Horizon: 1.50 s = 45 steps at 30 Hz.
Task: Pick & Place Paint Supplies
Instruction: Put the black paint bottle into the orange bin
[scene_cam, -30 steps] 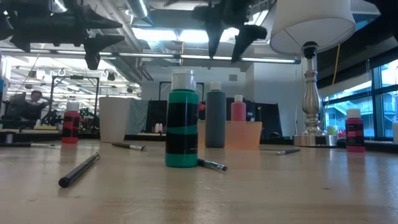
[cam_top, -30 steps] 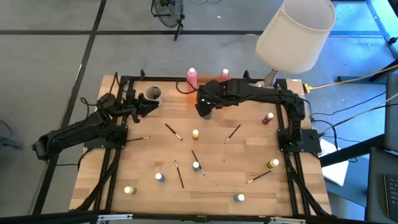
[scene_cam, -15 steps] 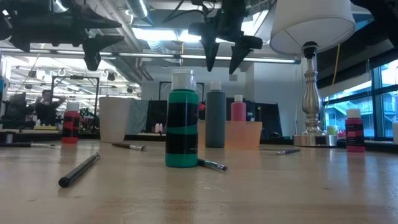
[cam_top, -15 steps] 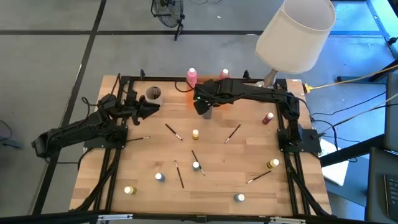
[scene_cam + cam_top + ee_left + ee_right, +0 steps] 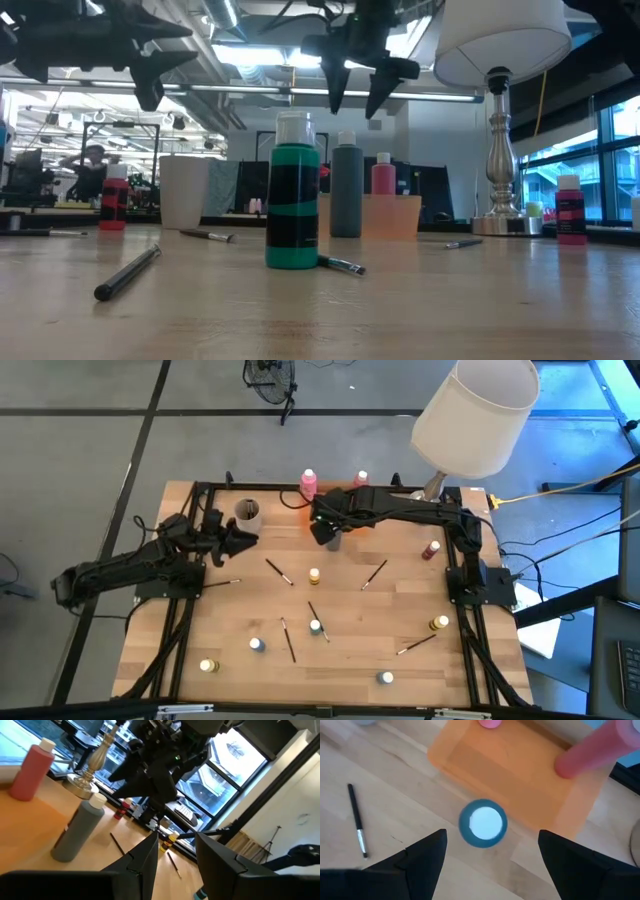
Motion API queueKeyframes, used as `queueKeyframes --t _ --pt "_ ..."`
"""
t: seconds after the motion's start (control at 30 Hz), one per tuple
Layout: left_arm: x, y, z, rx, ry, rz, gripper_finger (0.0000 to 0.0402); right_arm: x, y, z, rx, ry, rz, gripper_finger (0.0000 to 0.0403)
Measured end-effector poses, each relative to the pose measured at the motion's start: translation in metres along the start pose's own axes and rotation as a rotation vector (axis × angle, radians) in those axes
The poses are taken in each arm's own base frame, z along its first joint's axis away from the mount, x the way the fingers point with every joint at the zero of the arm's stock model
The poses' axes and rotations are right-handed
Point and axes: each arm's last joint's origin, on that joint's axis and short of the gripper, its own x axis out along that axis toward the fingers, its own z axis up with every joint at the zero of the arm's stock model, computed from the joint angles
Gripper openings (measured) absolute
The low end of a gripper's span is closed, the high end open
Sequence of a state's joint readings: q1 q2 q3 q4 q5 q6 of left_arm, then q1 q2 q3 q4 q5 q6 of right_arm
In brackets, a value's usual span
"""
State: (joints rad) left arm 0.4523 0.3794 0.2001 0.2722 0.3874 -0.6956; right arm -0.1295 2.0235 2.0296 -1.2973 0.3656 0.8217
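Wooden table (image 5: 340, 610) — brushes, small pots scattered; right gripper (image 5: 325, 532) spread wide above grey bottle (image 5: 347, 190); left gripper (image 5: 243, 538) part-open, empty; no legible labels.

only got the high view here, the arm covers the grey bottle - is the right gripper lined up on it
observer: Yes. In the right wrist view the grey bottle shows its white cap centred between the open fingers of the right gripper.
operator: touching it
observer: No. The low view shows the fingertips hanging above the cap with a clear gap.
operator: left one holding anything
observer: No. Its wrist view shows the left gripper open, with nothing between the fingers.
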Motion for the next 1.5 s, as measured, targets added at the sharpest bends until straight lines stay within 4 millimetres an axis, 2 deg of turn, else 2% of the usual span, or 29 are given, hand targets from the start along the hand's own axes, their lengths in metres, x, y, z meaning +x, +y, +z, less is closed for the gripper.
queueKeyframes --t 0.17,0.43,0.83,1.2,1.5 --pt "0.001 -0.001 -0.001 0.000 0.009 -0.012 0.0127 -0.001 0.005 0.002 -0.040 -0.037 0.040 0.0319" --pt "0.000 0.000 -0.003 -0.008 0.024 0.003 0.0127 -0.001 0.004 -0.002 -0.023 0.028 0.049 0.0319" --pt "0.000 0.002 -0.005 -0.021 0.047 0.026 0.0127 0.000 0.005 0.001 -0.035 -0.005 0.049 0.0319" --pt "0.000 0.002 -0.005 -0.010 0.049 0.027 0.0127 0.029 0.016 -0.006 -0.066 0.071 0.004 0.0319" --pt "0.000 0.002 -0.005 -0.047 0.049 0.028 0.0127 0.038 0.019 -0.007 -0.089 0.073 -0.021 0.0319"
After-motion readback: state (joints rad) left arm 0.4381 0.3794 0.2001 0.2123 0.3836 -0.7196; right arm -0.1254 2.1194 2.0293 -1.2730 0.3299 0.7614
